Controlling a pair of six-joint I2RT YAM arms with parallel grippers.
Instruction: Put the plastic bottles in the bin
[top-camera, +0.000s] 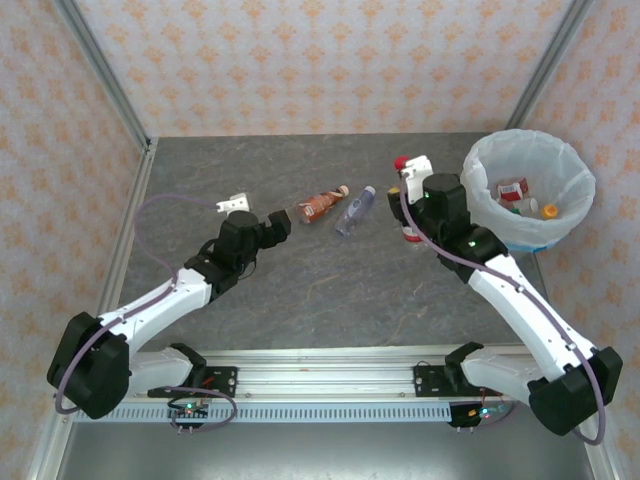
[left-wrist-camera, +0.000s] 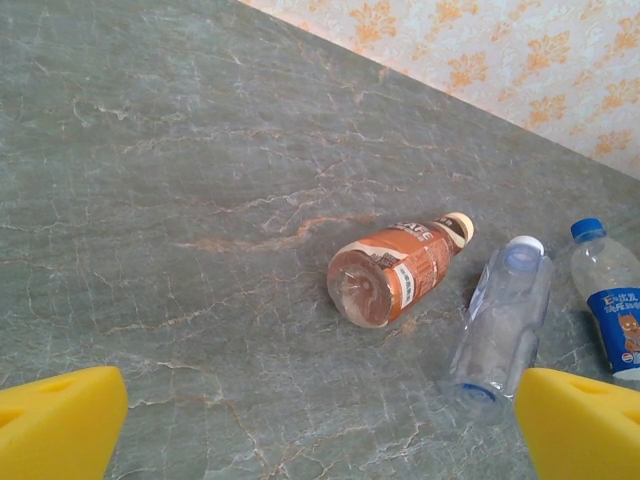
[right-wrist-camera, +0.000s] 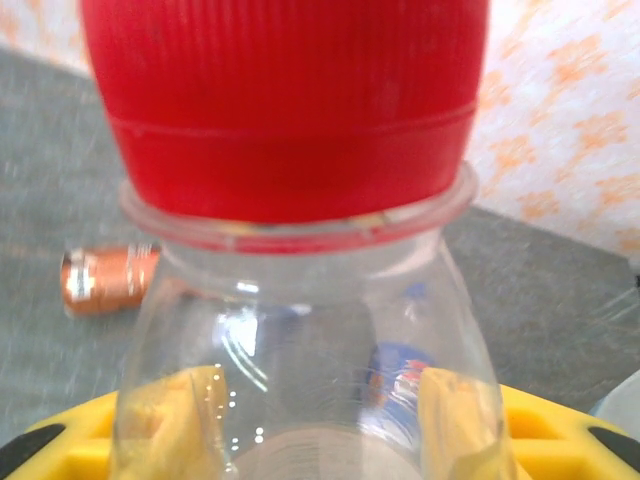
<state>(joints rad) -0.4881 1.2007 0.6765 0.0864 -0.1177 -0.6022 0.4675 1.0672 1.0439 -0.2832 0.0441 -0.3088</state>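
Bottle of clear smooth plastic with ribbed red cap (right-wrist-camera: 300, 250) sits clamped in right end effector (right-wrist-camera: 315, 410), near round bag-lined bin (top-camera: 480, 160). Left end effector (left-wrist-camera: 320, 425) gapes apart over veined grey stone-look desk (left-wrist-camera: 180, 200), near lying orange-labelled tan-capped bottle (left-wrist-camera: 395, 275) and crumpled clear bottle (left-wrist-camera: 503, 325).

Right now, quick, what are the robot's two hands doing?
Left hand: open, holding nothing.
Right hand: closed on a clear plastic bottle with a red cap.
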